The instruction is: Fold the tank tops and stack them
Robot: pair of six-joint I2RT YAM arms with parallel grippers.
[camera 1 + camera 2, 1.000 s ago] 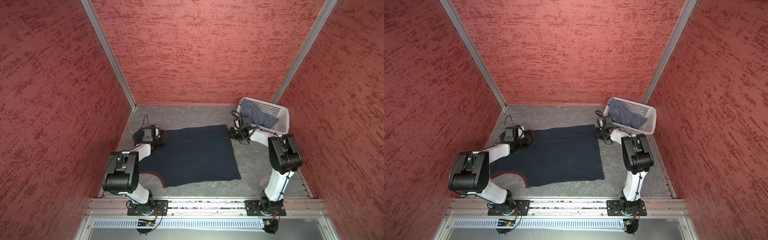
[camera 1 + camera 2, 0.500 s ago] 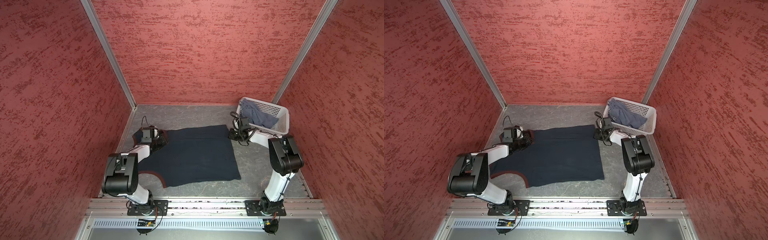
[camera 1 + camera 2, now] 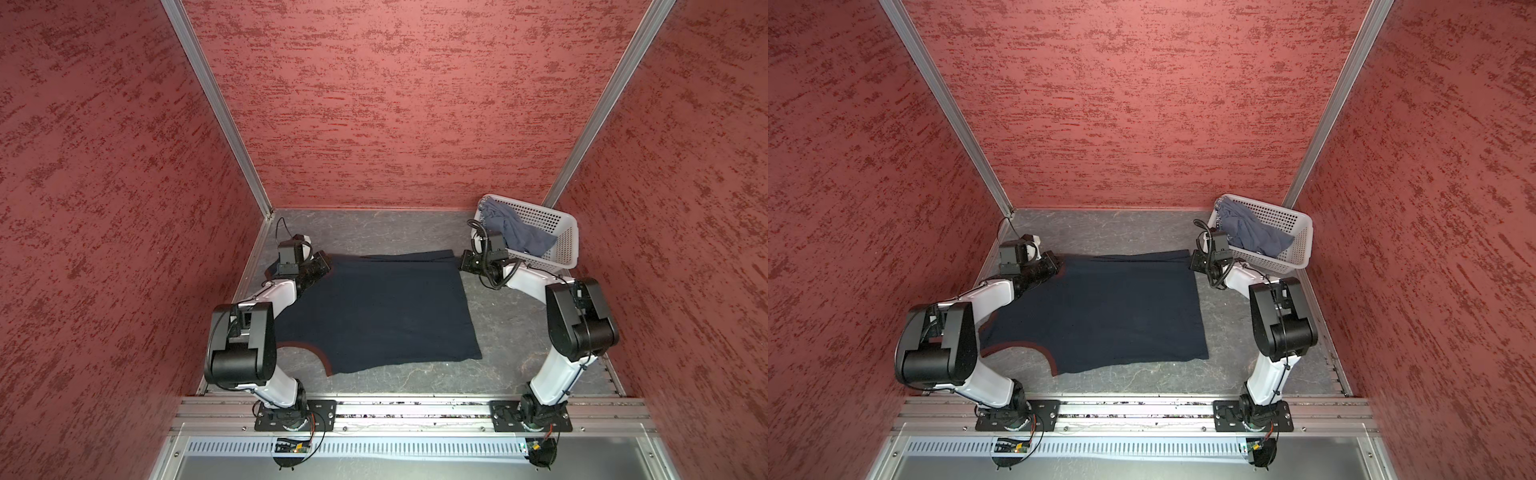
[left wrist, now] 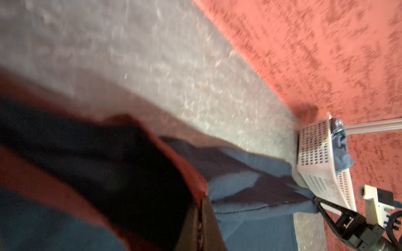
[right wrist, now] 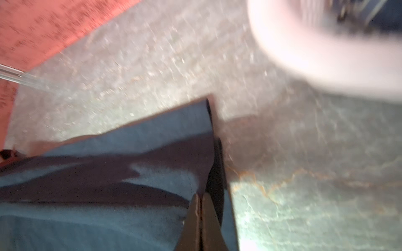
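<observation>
Change just in: the R gripper (image 3: 462, 262), not fully closed a sec ago at the far R hem corner of the navy tank top (image 3: 386, 307), is now clamped tight on that corner. In the R wrist view its jaws are pressed together w/ the cloth edge pinched between them. The L gripper (image 3: 325, 266) is unchanged, closed on the reddish-trimmed shoulder edge at the far L, as shown in the L wrist view. Both far corners are thus held, so the grasp step is judged done and the fold can be started, prob. w/ the far edge lifted & brought toward the near one. A thin band of the far edge is seen slightly raised btwn the two tools in both top views. The rest of the top is spread flat on the grey table (image 3: 511, 316) btwn the arms, armholes to the L, hem to the R, its near edge well apart from both grippers. The blue-grey top (image 3: 519, 235) is left bunched in the white basket (image 3: 567, 249), near the R gripper, untouched. Nothing folded or stacked yet. Wrist views are blurred, so bite depth can't be told.
</observation>
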